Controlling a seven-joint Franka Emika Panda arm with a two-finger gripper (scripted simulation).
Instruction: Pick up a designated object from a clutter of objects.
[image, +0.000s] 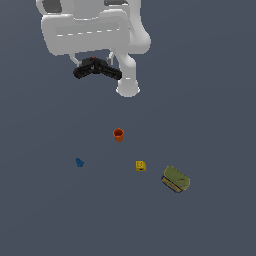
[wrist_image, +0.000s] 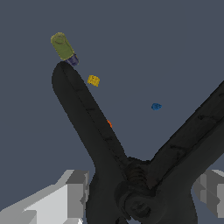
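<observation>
The white arm (image: 95, 30) fills the upper part of the exterior view, its broad links folded over one another and a rounded joint (image: 128, 86) hanging down toward that view's right. The gripper (image: 95, 64) sits beneath the big link, pointing downward, high above the floor. Its jaws are closed on the black clamp (image: 96, 69), gripping it near the hinge. In the wrist view the two pale grey fingers (wrist_image: 72, 192) stand on either side of the clamp's pivot.
</observation>
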